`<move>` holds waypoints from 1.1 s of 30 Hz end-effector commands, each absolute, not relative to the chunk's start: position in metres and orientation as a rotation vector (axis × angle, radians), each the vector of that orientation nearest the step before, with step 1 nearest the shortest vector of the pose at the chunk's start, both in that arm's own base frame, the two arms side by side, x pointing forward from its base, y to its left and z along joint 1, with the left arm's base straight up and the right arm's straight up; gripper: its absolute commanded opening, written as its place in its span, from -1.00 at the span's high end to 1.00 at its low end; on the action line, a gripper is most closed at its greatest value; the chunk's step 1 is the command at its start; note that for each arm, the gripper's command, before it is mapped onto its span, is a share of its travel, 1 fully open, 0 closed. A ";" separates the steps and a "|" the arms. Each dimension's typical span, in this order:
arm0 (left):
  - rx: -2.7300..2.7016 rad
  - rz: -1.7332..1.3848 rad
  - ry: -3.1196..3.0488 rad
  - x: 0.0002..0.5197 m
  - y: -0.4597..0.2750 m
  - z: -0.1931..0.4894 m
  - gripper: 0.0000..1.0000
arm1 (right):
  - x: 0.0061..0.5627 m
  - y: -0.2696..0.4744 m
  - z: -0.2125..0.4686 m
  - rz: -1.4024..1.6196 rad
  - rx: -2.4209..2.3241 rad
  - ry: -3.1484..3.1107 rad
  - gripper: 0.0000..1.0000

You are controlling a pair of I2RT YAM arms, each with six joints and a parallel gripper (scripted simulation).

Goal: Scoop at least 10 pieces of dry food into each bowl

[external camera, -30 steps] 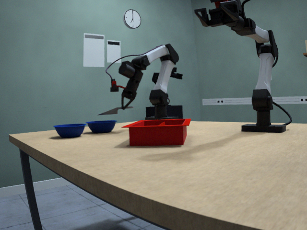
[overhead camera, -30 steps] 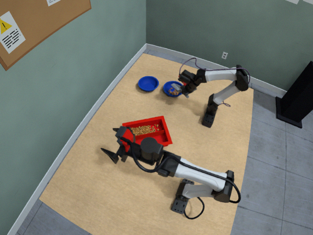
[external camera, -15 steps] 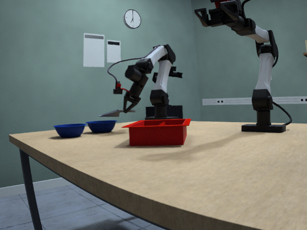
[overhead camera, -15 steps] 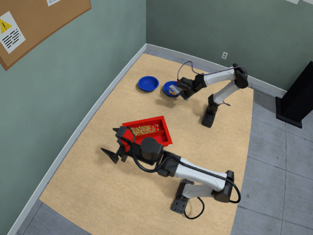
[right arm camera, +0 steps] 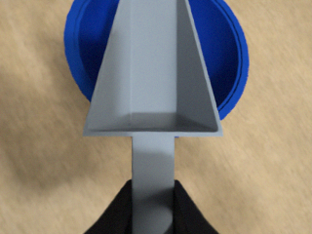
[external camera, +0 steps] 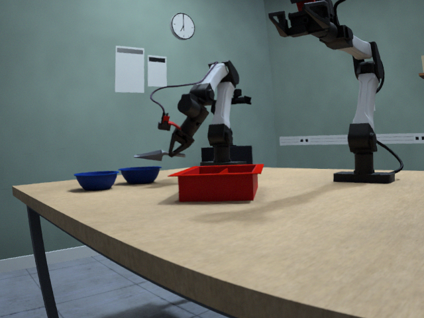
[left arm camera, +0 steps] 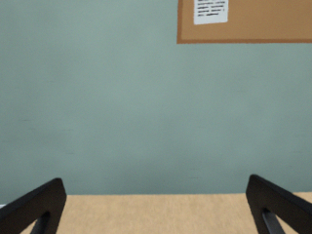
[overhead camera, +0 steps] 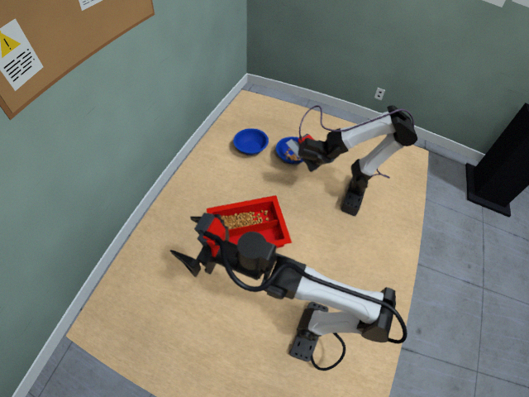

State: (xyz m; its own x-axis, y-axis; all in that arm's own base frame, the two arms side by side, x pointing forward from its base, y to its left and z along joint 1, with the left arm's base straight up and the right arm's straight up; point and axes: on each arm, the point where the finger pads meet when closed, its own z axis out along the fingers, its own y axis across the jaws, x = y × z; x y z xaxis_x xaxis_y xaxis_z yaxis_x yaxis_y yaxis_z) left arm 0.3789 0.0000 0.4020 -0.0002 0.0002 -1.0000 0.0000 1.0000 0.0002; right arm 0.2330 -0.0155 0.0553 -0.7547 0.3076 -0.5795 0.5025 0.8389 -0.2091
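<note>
Holding scoop (overhead camera: 293, 147) (external camera: 150, 155) (right arm camera: 153, 63) over blue bowl (overhead camera: 283, 150) (external camera: 140, 175) (right arm camera: 239, 63): R grip (overhead camera: 308, 159) (external camera: 171, 154) (right arm camera: 153, 187), closed on handle. L grip (overhead camera: 183, 236) (external camera: 279, 25) (left arm camera: 156, 187) wide open.

Scoop (overhead camera: 293, 147) (external camera: 149, 156) (right arm camera: 153, 63) tipped back nearer level, handle (external camera: 179, 155) (right arm camera: 153, 161) lowered.
</note>
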 end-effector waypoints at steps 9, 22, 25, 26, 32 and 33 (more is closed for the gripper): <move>-0.001 -0.001 1.531 0.375 0.000 0.418 -1.00 | 0.250 -0.011 0.070 -0.454 0.592 2.418 1.00; -0.001 -0.001 1.531 0.375 0.000 0.418 -1.00 | 0.255 0.055 0.076 -0.332 0.132 2.689 1.00; -0.001 -0.001 1.531 0.375 0.000 0.418 -1.00 | 0.256 0.061 0.077 -0.319 0.096 2.701 1.00; -0.001 -0.001 1.531 0.375 0.000 0.418 -1.00 | 0.258 0.063 0.079 -0.311 0.083 2.705 1.00; -0.001 -0.001 1.531 0.375 0.000 0.418 -1.00 | 0.260 0.101 0.088 -0.227 -0.152 2.763 1.00; -0.001 -0.001 1.531 0.375 0.000 0.418 -1.00 | 0.261 0.106 0.089 -0.213 -0.190 2.770 1.00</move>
State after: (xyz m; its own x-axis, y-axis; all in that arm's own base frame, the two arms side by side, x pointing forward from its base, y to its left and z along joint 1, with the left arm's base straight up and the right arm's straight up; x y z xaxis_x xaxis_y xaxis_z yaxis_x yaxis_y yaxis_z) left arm 0.3789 0.0000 0.4020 -0.0002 0.0002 -1.0000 0.0000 1.0000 0.0002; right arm 0.2583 0.0839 0.0784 -0.9276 -0.0690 -0.3672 0.0062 0.9799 -0.1996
